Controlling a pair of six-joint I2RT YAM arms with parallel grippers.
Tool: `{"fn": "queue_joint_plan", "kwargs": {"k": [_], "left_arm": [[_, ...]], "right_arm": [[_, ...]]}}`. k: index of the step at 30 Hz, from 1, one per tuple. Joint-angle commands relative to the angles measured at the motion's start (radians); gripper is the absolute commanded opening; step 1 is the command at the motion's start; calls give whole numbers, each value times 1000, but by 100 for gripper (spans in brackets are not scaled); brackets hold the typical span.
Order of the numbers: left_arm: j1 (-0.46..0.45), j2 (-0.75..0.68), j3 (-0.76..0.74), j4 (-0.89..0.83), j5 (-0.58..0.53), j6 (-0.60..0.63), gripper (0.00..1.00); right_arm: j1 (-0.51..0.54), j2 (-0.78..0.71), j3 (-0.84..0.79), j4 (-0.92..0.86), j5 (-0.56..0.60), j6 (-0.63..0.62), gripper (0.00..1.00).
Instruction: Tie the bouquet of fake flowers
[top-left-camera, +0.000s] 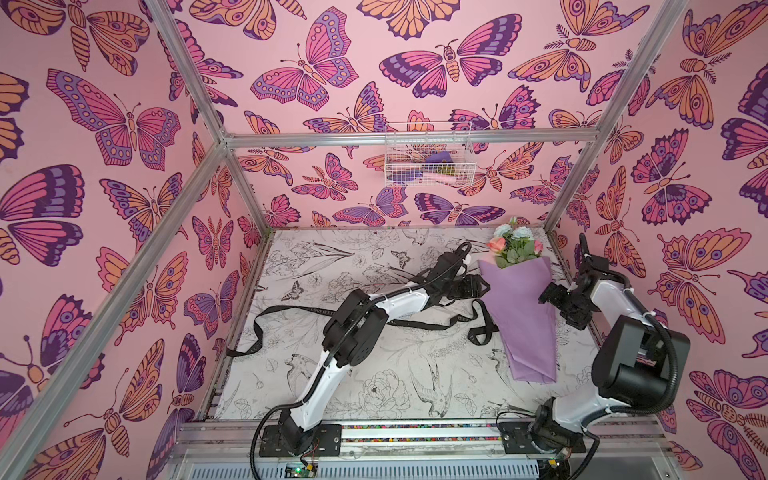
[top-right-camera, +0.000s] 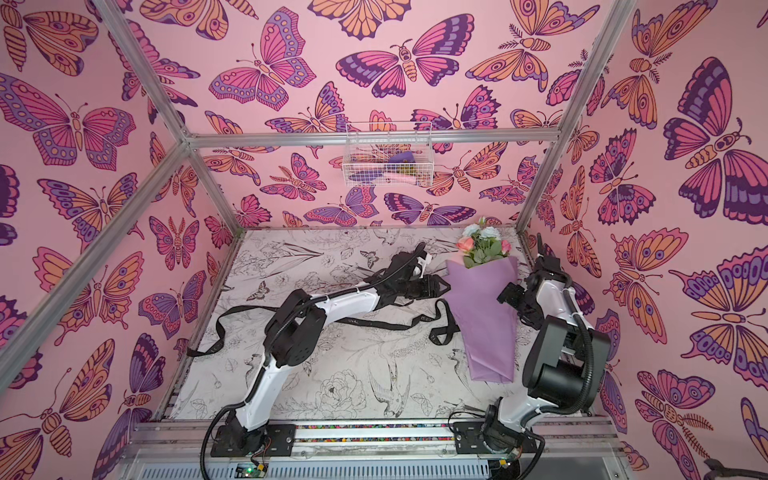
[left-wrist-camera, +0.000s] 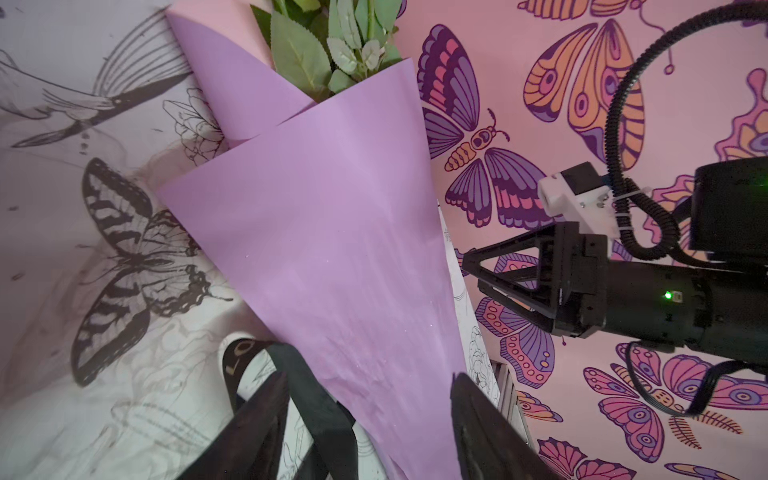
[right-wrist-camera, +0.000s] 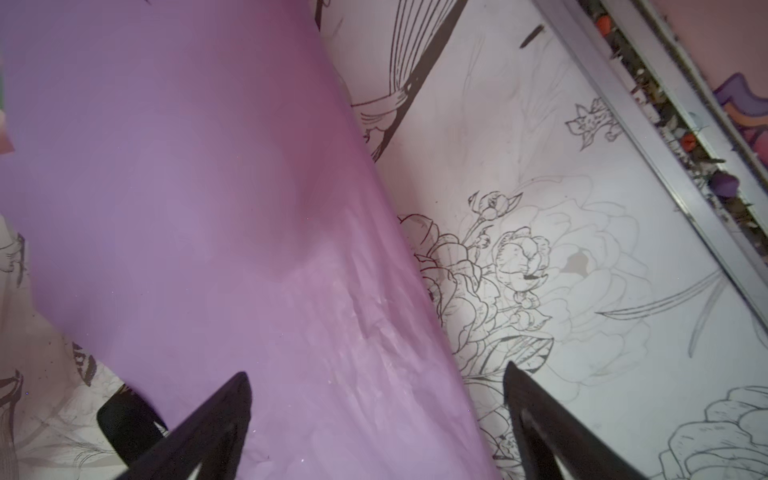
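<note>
I am watching the bouquet of fake flowers (top-left-camera: 521, 316) lying flat on the printed table (top-left-camera: 374, 266). In both top views it is stretching between my two grippers, its narrow end pointing toward the arm bases and its flower end away from them. The lilac wrapping paper (top-right-camera: 484, 316) is forming a long cone, smooth toward the wide mouth and crinkling toward the narrow end, with a pink inner face showing at the folded lip in the left wrist view. Green serrated leaves (left-wrist-camera: 316, 54) are poking out of that mouth, and beyond them coral-pink and pale blue-white blooms (top-left-camera: 503, 230) are clustering. The left gripper (left-wrist-camera: 370, 376) is sitting at one side of the cone, and its fingers (left-wrist-camera: 257, 424) are standing apart with the lower part of the cone running between them; I am not able to tell whether either one is pressing the paper. A loop of black ribbon (left-wrist-camera: 316, 399) is lying just beside the finger on the table side, and I cannot tell whether it is touching. The right gripper (right-wrist-camera: 376, 370) is hovering at the cone's opposite side, fingers (right-wrist-camera: 216, 424) spreading wide: one is hanging over the paper, its partner over bare table just beside the cone's edge, and nothing is being held between them.
</note>
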Motion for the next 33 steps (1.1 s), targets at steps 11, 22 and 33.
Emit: {"fn": "queue_joint_plan", "kwargs": {"k": [11,22,33], "left_arm": [[0,235,274,-75,63,17,55],[-12,333,374,-173,65,21,49],[-37,459,534,-289,75,18,43]], "right_arm": [[-8,106,81,17,41,-21,96],[-9,177,88,55,-120,-52,93],[48,219,93,31,-177,-97,97]]}}
